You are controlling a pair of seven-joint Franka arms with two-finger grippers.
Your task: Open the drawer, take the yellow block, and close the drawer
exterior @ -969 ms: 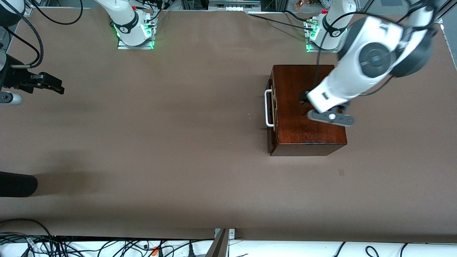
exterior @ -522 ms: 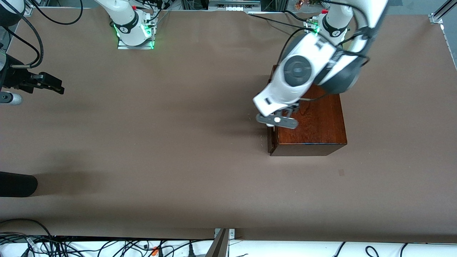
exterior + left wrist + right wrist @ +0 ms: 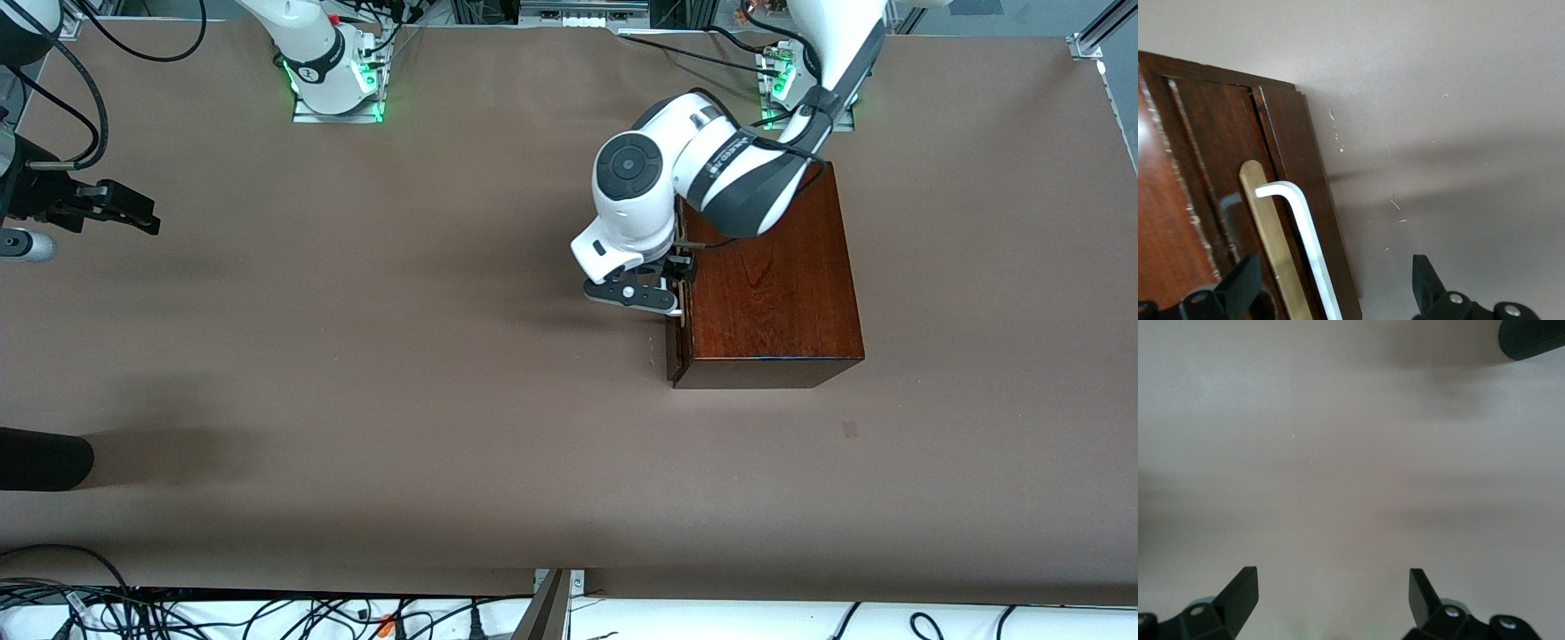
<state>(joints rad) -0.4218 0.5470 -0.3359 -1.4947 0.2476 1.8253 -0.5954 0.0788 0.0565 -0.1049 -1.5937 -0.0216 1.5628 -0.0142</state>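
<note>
Left gripper [image 3: 1331,283] jaws apart, straddling white U-shaped bar handle [image 3: 1305,230] of dark reddish-brown drawer [image 3: 1281,193], drawer shut. Centre, clamp, pull straight. Yellow block unseen. Right gripper [image 3: 1331,597] waits, jaws apart.

Brown table covering [image 3: 427,356], tangled cables [image 3: 222,613] along nearest edge
</note>
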